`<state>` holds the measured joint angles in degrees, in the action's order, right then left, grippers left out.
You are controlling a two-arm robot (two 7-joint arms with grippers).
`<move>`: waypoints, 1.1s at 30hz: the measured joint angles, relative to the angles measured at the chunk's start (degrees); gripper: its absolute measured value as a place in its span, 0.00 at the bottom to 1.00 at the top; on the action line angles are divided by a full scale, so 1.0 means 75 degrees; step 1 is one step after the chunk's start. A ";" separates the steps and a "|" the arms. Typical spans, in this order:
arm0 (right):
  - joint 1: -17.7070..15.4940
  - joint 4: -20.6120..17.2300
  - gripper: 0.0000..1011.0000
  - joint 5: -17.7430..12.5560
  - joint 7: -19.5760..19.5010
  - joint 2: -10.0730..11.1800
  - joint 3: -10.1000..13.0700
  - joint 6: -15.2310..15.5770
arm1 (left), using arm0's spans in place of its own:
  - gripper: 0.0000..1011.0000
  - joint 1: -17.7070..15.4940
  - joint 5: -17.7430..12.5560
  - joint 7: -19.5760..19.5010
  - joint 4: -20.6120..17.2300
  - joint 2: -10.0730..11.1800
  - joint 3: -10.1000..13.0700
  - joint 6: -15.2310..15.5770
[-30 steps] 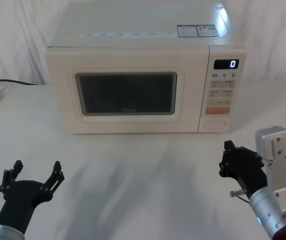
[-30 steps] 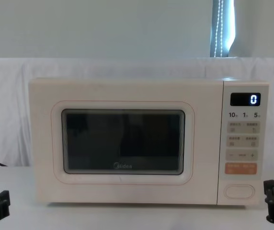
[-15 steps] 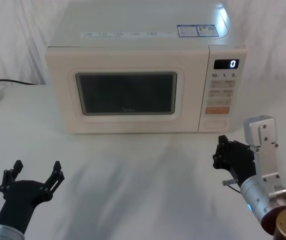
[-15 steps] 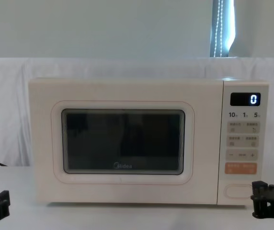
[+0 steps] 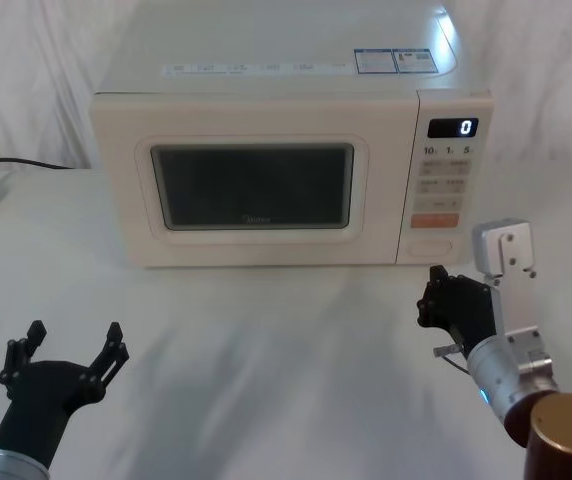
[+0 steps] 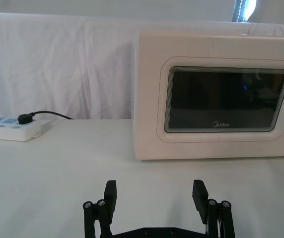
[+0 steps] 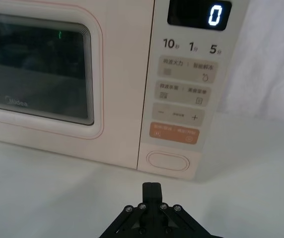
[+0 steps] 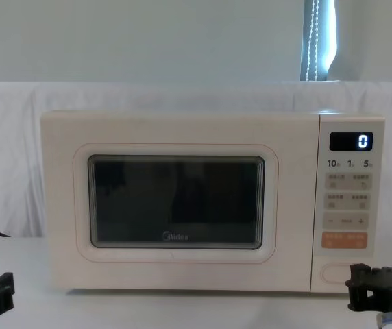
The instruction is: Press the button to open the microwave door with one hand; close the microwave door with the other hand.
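We find the button [image 5: 429,248] low on the microwave's right-hand panel, its long axis level, beside the closed microwave door [image 5: 254,187]. Our right gripper [image 5: 436,302], fingers pinched together, sits just at its 6 o'clock; our left gripper [image 5: 71,348], spread wide, waits far toward 8 o'clock.

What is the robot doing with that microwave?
The right tool, fingers pinched shut, is reaching toward the button at the bottom of the control panel, but has not touched it yet. The microwave door is shut and the display shows 0. The left tool waits open, low on the left above the table.
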<state>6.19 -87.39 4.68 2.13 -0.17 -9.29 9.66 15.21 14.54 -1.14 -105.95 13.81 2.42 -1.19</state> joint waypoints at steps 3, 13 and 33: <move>0.0142 0.0184 0.00 0.0032 0.0005 -0.0048 0.0021 0.0014 | 0.99 0.0000 0.0001 0.0000 0.0000 0.0000 0.0000 0.0000; 0.0568 0.0766 0.00 0.0127 0.0005 -0.0187 0.0039 -0.0006 | 0.99 0.0000 0.0000 0.0000 0.0000 0.0000 0.0000 0.0000; 0.1318 0.1898 0.00 0.0144 -0.0112 -0.0379 0.0248 -0.0216 | 0.99 0.0000 0.0000 0.0000 0.0000 0.0000 0.0000 0.0000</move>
<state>16.08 -73.15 5.76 1.29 -3.01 -7.43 8.04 15.21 14.54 -1.14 -105.95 13.81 2.41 -1.19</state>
